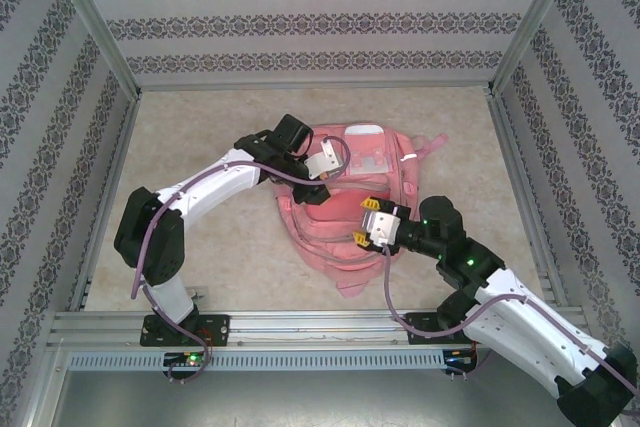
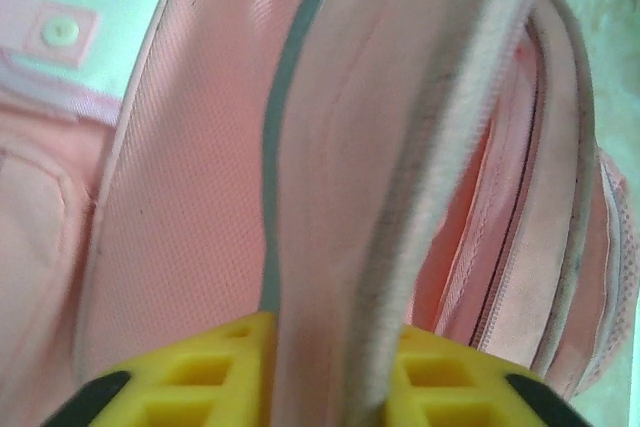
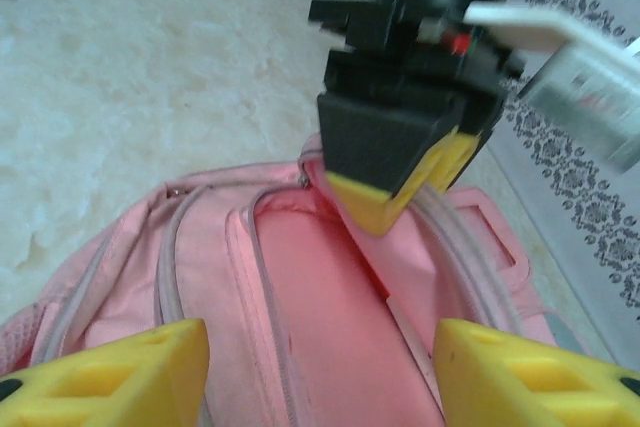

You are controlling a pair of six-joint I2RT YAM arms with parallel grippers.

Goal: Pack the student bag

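The student bag (image 1: 340, 259) is a pink backpack lying in the middle of the table with one compartment unzipped. My left gripper (image 1: 318, 187) sits on the bag's upper part. In the left wrist view a raised flap with a grey zipper edge (image 2: 440, 167) runs between the left gripper's (image 2: 335, 387) yellow fingers, blurred; whether they still pinch it does not show. My right gripper (image 1: 366, 222) hovers open over the bag's near side. The right wrist view looks between the right gripper's (image 3: 320, 377) fingers into the pink compartment (image 3: 320, 297), with the left gripper (image 3: 405, 197) at the flap beyond.
The bag rests on a beige table (image 1: 200, 137) enclosed by patterned walls (image 1: 50, 97) and aluminium frame posts. A metal rail (image 1: 300, 327) runs along the near edge by the arm bases. There is bare table to the left, right and far side of the bag.
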